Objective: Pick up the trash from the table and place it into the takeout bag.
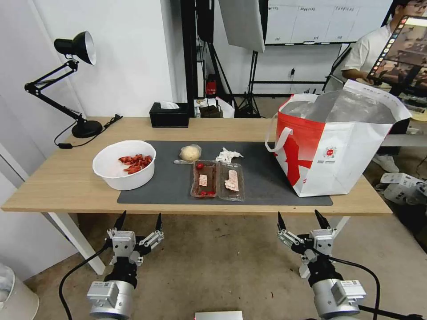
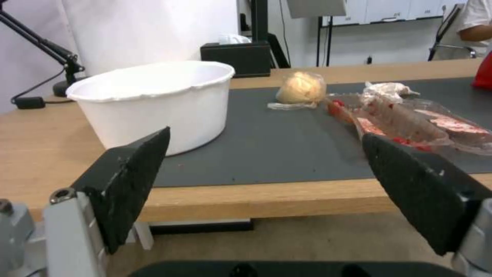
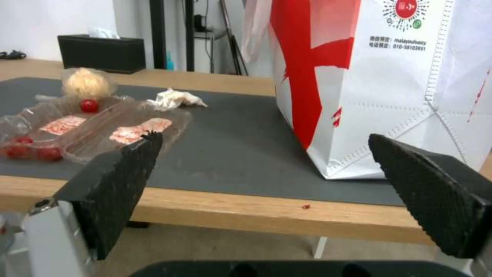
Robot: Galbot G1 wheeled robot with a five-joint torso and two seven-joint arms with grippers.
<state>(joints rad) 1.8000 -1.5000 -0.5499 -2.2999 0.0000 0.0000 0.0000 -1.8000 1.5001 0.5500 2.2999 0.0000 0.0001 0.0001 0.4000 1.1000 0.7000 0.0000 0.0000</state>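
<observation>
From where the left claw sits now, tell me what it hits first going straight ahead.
Probably the white bowl, which lies beyond the table's front edge from the open left claw. It should clear the edge first; height is hard to judge.

Each tool, left (image 1: 138, 221) and right (image 1: 301, 218), has two pointed black textured fingers on silver bracketed mounts; black cables loop from the grey cylindrical wrists bearing small labels.

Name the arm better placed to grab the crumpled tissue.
Probably right: the right tool is open in front of the table edge, nearer the crumpled tissue and takeout bag than the left tool.
</observation>
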